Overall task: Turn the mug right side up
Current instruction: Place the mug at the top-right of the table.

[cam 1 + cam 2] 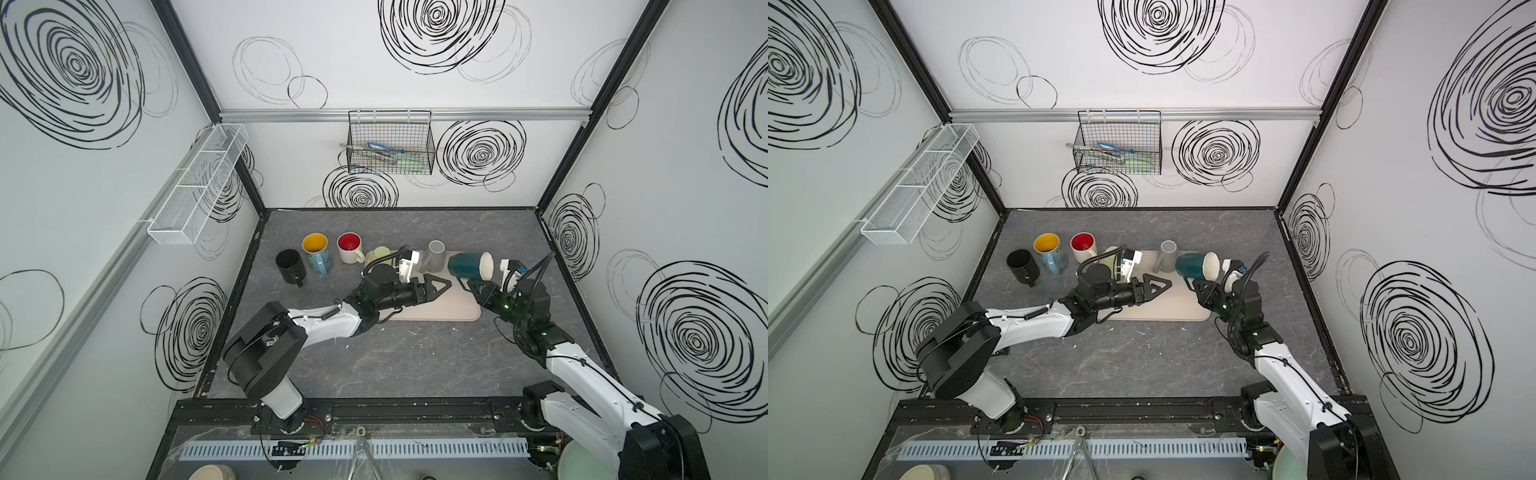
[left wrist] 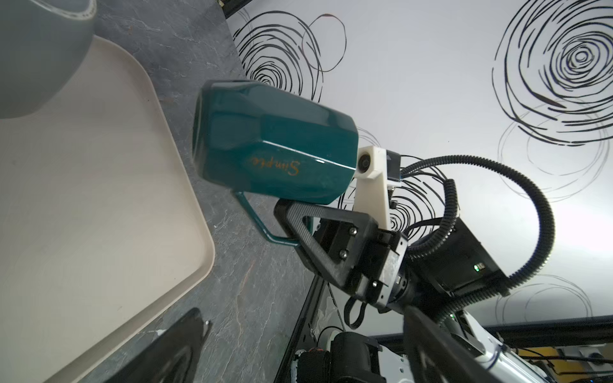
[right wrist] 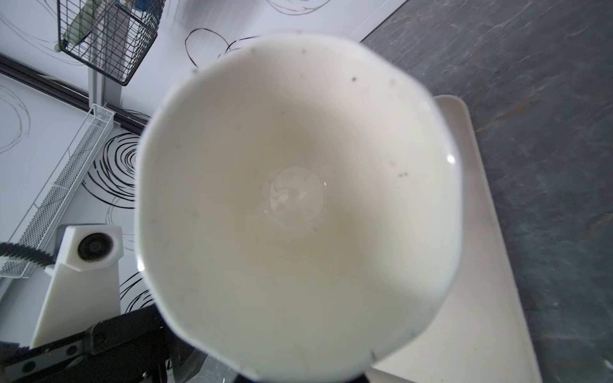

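Observation:
The mug (image 1: 467,265) (image 1: 1192,264) is dark teal with a cream inside. It hangs on its side above the right edge of the beige tray (image 1: 449,311), mouth pointing right toward the right arm. My right gripper (image 1: 467,284) (image 1: 1198,286) is shut on its handle from below, and the left wrist view shows the gripper (image 2: 288,225) clamped there under the mug's body (image 2: 275,142). The cream inside of the mug (image 3: 298,199) fills the right wrist view. My left gripper (image 1: 442,284) (image 1: 1165,284) is open and empty over the tray, just left of the mug.
A grey mug (image 1: 436,255) stands at the tray's back edge. Black (image 1: 291,266), blue-and-yellow (image 1: 316,253), red-lined white (image 1: 350,248) and pale green (image 1: 380,253) mugs stand in a row at the back left. A wire basket (image 1: 390,143) hangs on the back wall.

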`<state>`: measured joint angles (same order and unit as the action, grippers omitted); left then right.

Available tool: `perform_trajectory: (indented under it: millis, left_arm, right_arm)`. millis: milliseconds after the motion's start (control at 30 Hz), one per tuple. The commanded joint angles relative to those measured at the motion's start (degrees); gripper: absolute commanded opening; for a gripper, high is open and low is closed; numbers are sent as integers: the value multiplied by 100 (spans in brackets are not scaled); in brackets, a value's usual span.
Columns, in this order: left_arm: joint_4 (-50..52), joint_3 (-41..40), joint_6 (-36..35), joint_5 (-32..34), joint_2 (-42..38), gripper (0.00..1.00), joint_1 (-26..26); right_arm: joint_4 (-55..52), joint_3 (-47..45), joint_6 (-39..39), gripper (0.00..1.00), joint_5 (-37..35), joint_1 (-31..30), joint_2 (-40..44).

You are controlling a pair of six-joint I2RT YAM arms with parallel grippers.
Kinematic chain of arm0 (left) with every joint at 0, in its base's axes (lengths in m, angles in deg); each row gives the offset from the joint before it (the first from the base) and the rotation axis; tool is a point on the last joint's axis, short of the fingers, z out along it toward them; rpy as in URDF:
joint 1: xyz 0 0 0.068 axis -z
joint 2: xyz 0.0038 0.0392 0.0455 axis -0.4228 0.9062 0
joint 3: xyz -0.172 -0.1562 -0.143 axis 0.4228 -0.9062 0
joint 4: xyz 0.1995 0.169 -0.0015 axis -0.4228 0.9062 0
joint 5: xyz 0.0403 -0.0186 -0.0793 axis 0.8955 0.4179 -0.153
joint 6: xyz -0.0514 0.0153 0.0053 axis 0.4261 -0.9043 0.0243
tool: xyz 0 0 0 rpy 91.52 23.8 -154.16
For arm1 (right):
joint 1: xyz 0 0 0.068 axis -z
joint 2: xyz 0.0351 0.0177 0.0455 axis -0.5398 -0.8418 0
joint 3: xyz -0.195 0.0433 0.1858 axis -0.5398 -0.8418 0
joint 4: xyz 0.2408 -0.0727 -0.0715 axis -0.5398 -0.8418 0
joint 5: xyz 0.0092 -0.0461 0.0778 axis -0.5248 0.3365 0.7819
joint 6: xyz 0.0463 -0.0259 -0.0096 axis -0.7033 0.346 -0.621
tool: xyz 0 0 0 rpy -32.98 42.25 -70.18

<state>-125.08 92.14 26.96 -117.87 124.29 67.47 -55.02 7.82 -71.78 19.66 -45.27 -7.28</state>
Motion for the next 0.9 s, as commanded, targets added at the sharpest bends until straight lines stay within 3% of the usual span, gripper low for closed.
perform_trajectory:
  millis: [0, 367, 667, 867]
  left_arm:
    - [324, -58, -509, 74, -365, 96, -71]
    - [1391, -368, -1273, 338, -1222, 96, -405]
    - [2141, -655, -1895, 742, -1962, 96, -420]
    - [2170, -1213, -2268, 1252, -2352, 96, -431]
  right_arm:
    - [-8, 406, 286, 0, -204, 159, 191]
    - [-948, 1028, 644, 0, -328, 845, 191]
    - [-2164, 2167, 1213, 0, -928, 1291, -442]
    - [-2372, 2520, 1534, 0, -1928, 1467, -743]
